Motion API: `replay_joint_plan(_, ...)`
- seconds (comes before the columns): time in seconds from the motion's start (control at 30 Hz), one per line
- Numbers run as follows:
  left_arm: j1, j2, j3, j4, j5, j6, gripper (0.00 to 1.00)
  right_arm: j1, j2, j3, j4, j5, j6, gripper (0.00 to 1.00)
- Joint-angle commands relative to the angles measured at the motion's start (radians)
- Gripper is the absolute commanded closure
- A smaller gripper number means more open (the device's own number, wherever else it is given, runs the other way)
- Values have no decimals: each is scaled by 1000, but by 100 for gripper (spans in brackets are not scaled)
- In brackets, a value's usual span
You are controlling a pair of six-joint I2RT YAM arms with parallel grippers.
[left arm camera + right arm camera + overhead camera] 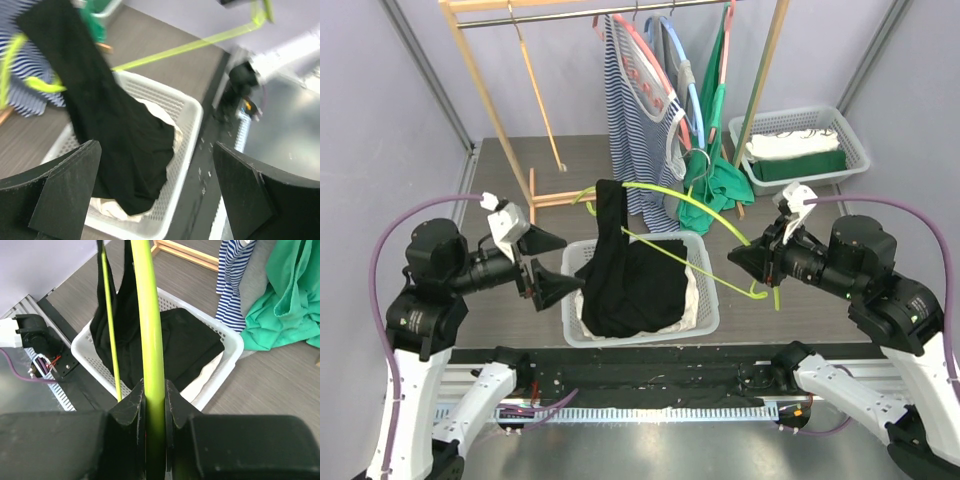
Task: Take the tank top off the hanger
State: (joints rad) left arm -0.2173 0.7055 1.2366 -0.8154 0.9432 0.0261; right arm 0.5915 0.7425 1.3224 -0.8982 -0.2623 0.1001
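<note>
A black tank top [630,280] hangs by one strap from the left end of a lime-green hanger [718,213], and its body is piled in a white basket [705,310]. My right gripper [735,258] is shut on the hanger's right end; in the right wrist view the green bar [150,315] runs up between the jaws of the gripper [154,390]. My left gripper [570,262] stands wide open just left of the basket, holding nothing. In the left wrist view the tank top [115,135] and basket rim [195,115] lie beyond the open gripper [156,150].
A wooden clothes rack [490,110] stands behind, carrying a striped top [630,130], a green garment [705,190] and several coloured hangers. A second white basket [850,140] with folded cloth sits at the back right. White cloth lies under the tank top.
</note>
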Motion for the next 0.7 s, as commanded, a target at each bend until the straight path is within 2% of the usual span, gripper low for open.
replay_joint_plan(0.0,6,15,-3,266,-229,-228,0,-1,23,28,110,28,65,99)
replay_joint_plan(0.17,6,52,58,254,-310,-241,0,-1,34,29,130,-1,82,99)
replay_joint_plan(0.43,-20,-57,-201,257,-256,-282,0,-1,31,20,127,-20,78,99)
replay_joint_plan(0.67,-122,-34,-253,346,-313,-299,0,-1,32,17,140,-49,95,99)
